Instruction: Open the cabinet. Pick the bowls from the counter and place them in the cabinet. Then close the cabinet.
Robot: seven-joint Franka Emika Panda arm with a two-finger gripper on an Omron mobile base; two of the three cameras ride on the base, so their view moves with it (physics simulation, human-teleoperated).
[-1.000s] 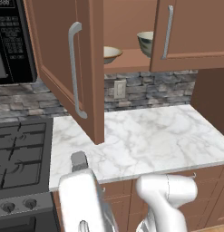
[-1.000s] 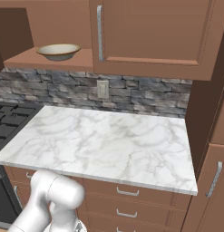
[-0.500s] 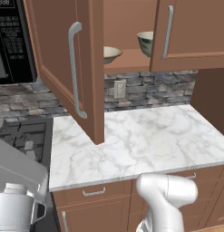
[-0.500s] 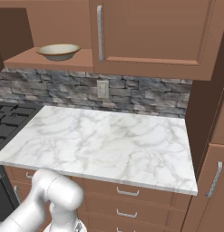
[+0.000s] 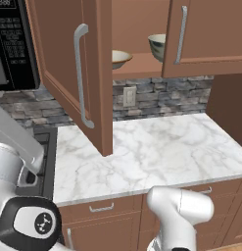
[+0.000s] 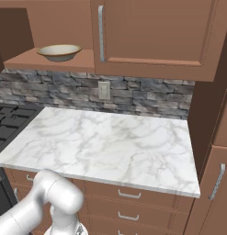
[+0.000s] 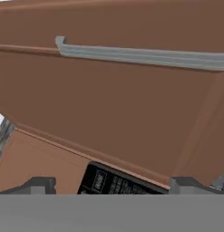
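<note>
The cabinet has its left door swung wide open over the counter, and its right door is shut. On the shelf inside, the cream bowl sits left of the grey-green bowl. The cream bowl also rests on the shelf in the right base view, left of the shut door. In the hand view, my gripper is open and empty. It faces the open door's outer face, whose silver handle lies across the picture a short way off.
A black microwave hangs left of the open door, above a black stove. Its panel shows low in the hand view. Drawers run under the counter. A tall brown unit bounds the right.
My arm has swung from the bottom middle of the left base view to its lower left, toward the open door's outer side. Bowls and doors have not moved.
</note>
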